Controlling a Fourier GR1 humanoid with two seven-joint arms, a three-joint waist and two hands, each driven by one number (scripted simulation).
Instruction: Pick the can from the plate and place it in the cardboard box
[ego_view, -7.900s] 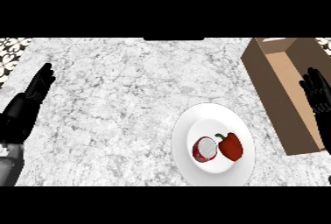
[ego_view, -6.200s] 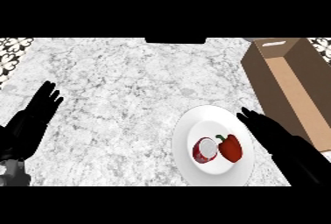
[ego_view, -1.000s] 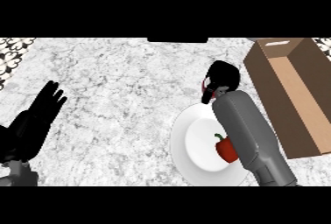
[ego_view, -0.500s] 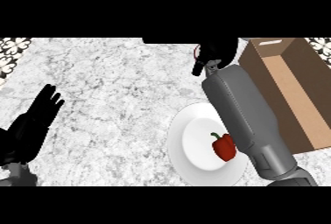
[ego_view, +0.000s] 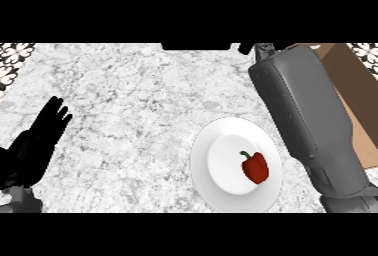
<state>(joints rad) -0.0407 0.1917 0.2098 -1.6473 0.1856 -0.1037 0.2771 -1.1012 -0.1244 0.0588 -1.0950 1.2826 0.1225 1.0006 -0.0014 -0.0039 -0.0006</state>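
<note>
Plate (ego_view: 221, 170) holding red pepper (ego_view: 255, 167), grey forearm (ego_view: 306, 115) crossing cardboard box (ego_view: 353, 90)

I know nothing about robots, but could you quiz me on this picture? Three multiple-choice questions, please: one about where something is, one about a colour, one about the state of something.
1. Where does the cardboard box stand?
A. at the counter's right edge
B. at the counter's left edge
C. on the plate

2. What colour is the pepper on the plate?
A. green
B. red
C. yellow

3. How is the left hand held?
A. curled round a can
C. pressing on the plate
B. open, fingers up, resting at the left edge

Answers:
1. A, the brown box lies at the right, partly behind the right forearm.
2. B, the pepper is red with a green stem.
3. B, its fingers are straight and nothing is in it.

The right hand shows only as a tip at the top edge; no can is visible.
</note>
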